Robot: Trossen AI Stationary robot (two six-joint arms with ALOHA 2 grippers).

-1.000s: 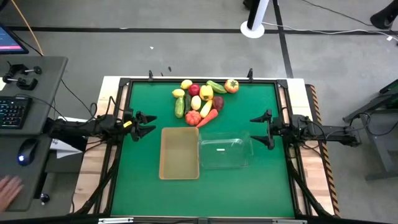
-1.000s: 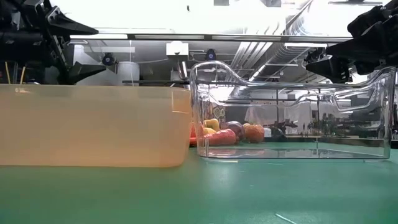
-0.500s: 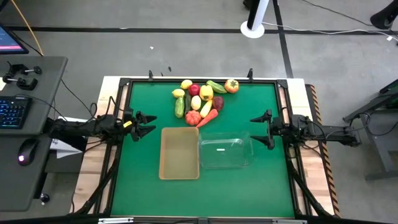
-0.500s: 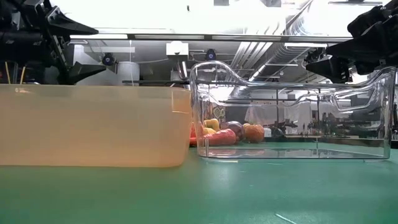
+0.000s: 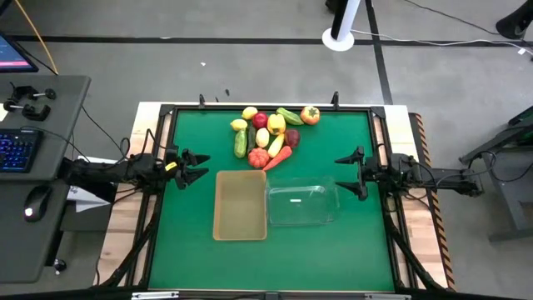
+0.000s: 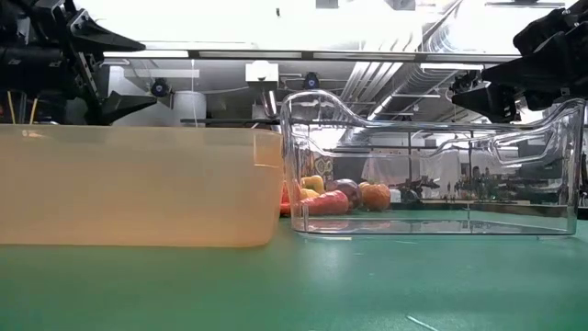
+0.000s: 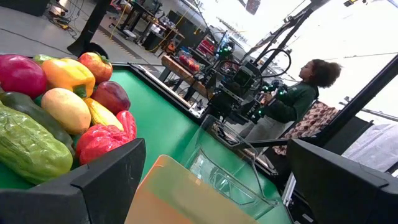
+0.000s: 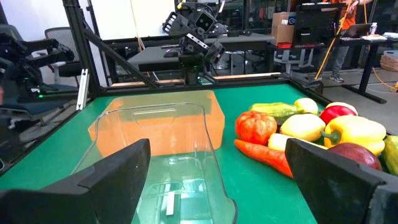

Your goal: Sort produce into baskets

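While our left claw [image 5: 198,166] waits released at the worktop's [image 5: 183,242] left edge, we see the tan bin [image 5: 241,205] touching the clear bin [image 5: 301,200] mid-worktop, the produce [image 5: 271,135] heaped just behind them, and our right claw [image 5: 348,171] released at the right edge.

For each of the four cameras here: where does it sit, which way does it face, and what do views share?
High: overhead, straight down; both arms, left hand, right hand, open.
Low: table height, level across; tan bin, clear bin, arms above.
Left wrist: past its own fingers toward the produce, the right arm and a seated person.
Right wrist: past its fingers toward the left arm.
Shared: all four show both bins and the produce pile.
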